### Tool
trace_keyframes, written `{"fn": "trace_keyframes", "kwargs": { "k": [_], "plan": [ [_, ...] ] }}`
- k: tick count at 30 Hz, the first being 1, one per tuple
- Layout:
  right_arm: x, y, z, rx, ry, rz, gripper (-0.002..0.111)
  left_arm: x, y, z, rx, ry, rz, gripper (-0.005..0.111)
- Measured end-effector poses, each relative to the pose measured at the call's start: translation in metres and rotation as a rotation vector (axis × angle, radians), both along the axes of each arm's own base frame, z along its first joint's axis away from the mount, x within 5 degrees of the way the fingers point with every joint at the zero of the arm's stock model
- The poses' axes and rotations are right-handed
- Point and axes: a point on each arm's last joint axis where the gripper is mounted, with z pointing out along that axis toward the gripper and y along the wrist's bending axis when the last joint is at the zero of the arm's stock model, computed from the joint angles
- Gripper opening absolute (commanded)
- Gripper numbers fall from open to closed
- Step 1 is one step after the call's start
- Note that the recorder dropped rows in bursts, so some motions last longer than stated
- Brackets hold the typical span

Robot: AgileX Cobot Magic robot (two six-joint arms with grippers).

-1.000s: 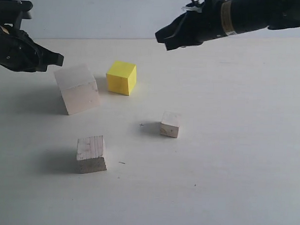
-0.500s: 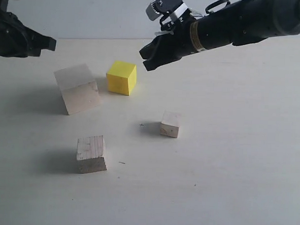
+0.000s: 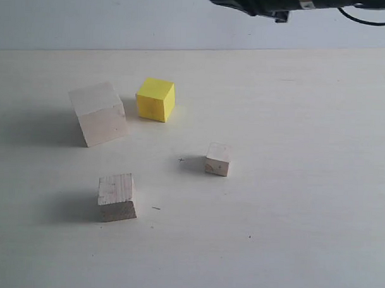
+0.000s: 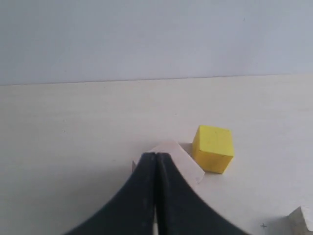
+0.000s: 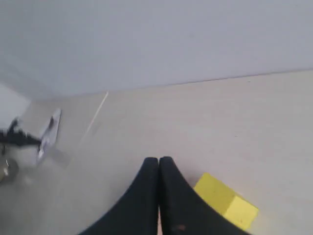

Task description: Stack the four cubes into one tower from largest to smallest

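Nothing stacked — large cube, yellow cube, medium cube, small cube apart on worktop. Left end effector, right end effector clenched, empty — tower outstanding.

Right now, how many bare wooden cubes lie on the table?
3: the large wooden cube at the left, beside the yellow cube; the medium wooden cube in front; the small wooden cube near the middle. None seems hidden.

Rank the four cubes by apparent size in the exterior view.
1. large wooden cube
2-3. yellow cube and medium wooden cube look alike; the latter sits nearer the camera, so unranked
4. small wooden cube
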Motion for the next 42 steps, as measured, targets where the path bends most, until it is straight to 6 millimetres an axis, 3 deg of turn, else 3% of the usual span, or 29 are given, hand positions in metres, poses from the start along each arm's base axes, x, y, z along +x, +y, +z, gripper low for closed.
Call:
{"fn": "trace_keyframes", "kwargs": {
  "k": [3,6,12,19,23,27,31,35,38,42],
  "plan": [
    [-0.009,-0.047,-0.019,0.228,0.189,-0.300,0.000,-0.034,0.005,0.011,-0.033,-0.069,-0.006,0.000],
    [-0.020,-0.068,-0.034,0.400,0.316,-0.505,0.000,-0.056,0.009,0.018,-0.058,-0.129,-0.009,0.000],
    [-0.024,-0.061,-0.032,0.478,0.319,-0.443,0.000,-0.067,0.011,0.022,-0.065,-0.164,-0.012,0.000],
    [-0.027,-0.043,0.005,0.887,0.173,-0.283,0.000,-0.067,0.011,0.022,-0.067,-0.163,-0.012,0.000],
    [-0.023,-0.057,0.019,1.126,0.098,-0.364,0.000,-0.067,0.011,0.022,-0.069,-0.159,-0.013,0.000],
    [-0.016,-0.073,0.019,1.264,0.104,-0.516,0.000,-0.067,0.011,0.021,-0.070,-0.155,-0.014,0.000],
    [-0.011,-0.089,0.008,1.067,0.052,-0.637,0.000,-0.067,0.011,0.021,-0.070,-0.153,-0.014,0.000],
    [-0.009,-0.095,-0.005,0.544,-0.138,-0.659,0.000,-0.067,0.011,0.021,-0.070,-0.153,-0.014,0.000],
    [-0.010,-0.088,-0.013,0.122,-0.325,-0.524,0.000,-0.067,0.011,0.021,-0.067,-0.153,-0.016,0.000],
    [-0.016,-0.077,-0.026,-0.310,-0.495,-0.268,0.000,-0.067,0.011,0.021,-0.067,-0.153,-0.016,0.000]
  ]
}}
